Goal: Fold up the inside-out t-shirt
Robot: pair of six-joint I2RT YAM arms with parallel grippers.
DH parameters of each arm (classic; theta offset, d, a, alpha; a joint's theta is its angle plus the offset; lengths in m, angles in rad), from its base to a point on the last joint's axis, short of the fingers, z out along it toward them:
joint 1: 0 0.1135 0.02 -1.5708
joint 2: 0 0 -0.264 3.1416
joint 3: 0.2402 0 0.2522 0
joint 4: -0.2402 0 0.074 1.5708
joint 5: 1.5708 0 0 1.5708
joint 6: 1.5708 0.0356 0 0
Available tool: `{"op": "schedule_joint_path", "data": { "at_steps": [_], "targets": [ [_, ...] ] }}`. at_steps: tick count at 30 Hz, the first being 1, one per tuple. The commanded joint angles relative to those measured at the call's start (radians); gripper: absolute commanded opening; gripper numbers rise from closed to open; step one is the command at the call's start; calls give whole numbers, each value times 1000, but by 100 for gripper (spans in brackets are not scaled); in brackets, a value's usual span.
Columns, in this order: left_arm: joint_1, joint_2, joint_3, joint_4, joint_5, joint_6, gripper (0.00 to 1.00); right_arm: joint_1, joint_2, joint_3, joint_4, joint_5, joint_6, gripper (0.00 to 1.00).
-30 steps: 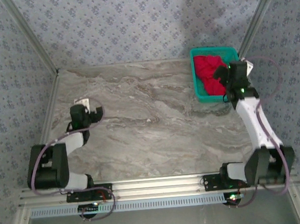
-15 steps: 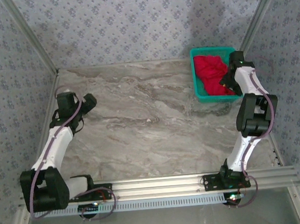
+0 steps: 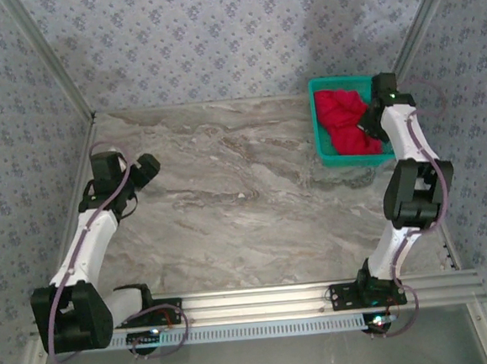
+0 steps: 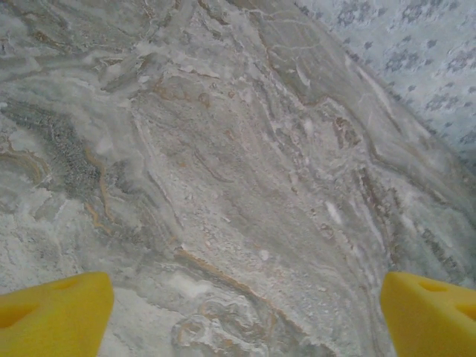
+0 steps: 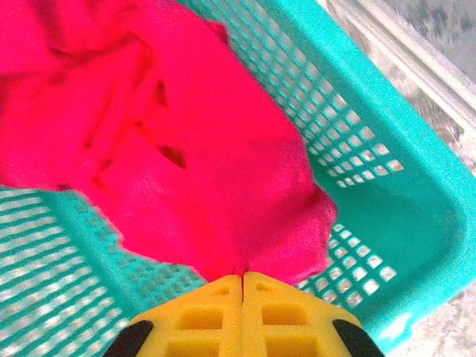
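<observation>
Marble-patterned table (image 3: 229, 208). Red t-shirt (image 5: 163, 126) bunched in teal basket (image 5: 401, 141), far right corner. Jaws of right gripper (image 5: 243, 277) pressed together on a thin pinch of cloth; pinch may slip on lifting, or mesh snag and basket rise. Jaws of left gripper (image 4: 242, 312) wide, empty.

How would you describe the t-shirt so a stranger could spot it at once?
Look to the far right corner of the marble table, where a teal mesh basket stands. The t-shirt is the crumpled cloth heaped inside it, the only bright red thing there.
</observation>
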Motion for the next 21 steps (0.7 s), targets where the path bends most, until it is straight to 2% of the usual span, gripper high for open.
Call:
{"op": "schedule_joint_path", "data": {
  "at_steps": [1, 3, 5, 7, 11, 17, 21],
  "targets": [
    [-3, -39, 25, -23, -5, -33, 84, 81, -168, 77, 46, 4, 6, 0],
    [0, -52, 16, -36, -46, -57, 83, 146, -232, 76, 116, 32, -20, 0],
    [5, -70, 6, -50, -71, -73, 87, 205, -284, 86, 174, 70, -42, 0],
    [18, -84, 11, -60, -27, -63, 88, 256, -335, 96, 255, 78, -67, 0],
    [21, -97, 43, -84, 77, -6, 87, 335, -390, 160, 374, 5, -115, 0],
    [21, -150, 26, -64, 163, 30, 88, 454, -327, 520, 337, -172, -215, 0],
    [18, -178, -12, 1, 225, 23, 87, 569, -260, 732, 322, -259, -256, 0]
  ]
}}
